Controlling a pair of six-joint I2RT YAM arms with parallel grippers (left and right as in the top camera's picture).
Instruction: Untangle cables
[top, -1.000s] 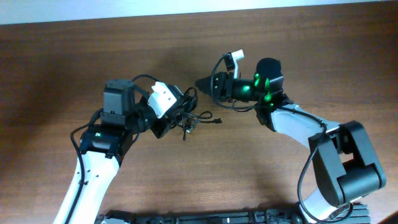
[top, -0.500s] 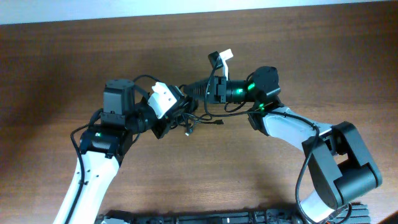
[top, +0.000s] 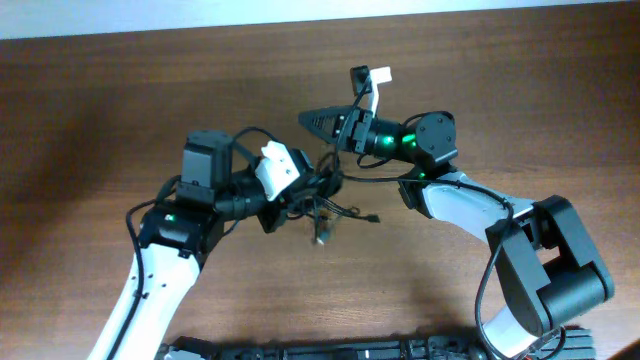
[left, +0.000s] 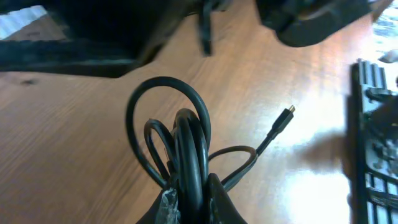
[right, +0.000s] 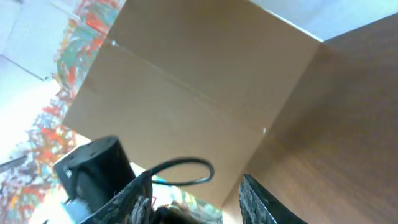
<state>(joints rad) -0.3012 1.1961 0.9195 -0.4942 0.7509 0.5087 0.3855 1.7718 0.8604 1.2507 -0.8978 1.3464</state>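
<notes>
The cables (top: 325, 203) are a knotted black clump hanging from my left gripper (top: 300, 192), with loose plug ends trailing right (top: 372, 217) and down (top: 320, 238). In the left wrist view my left gripper (left: 189, 199) is shut on the cables (left: 183, 134), whose loops stand up above the wooden table; one thin cord ends in a small plug (left: 287, 112). My right gripper (top: 315, 120) points left, just behind and above the clump, apart from it. In the right wrist view its fingers (right: 196, 199) are part open with nothing between them.
The wooden table (top: 480, 120) runs to a pale far edge at the top. A black ridged rail (top: 350, 350) lies along the near edge and also shows in the left wrist view (left: 373, 124). The left arm's own black wire loop (right: 186, 171) shows in the right wrist view.
My left gripper has moved right with the cable clump, and its loose ends now hang further right. My right gripper has drawn back from the clump and tilted up.
</notes>
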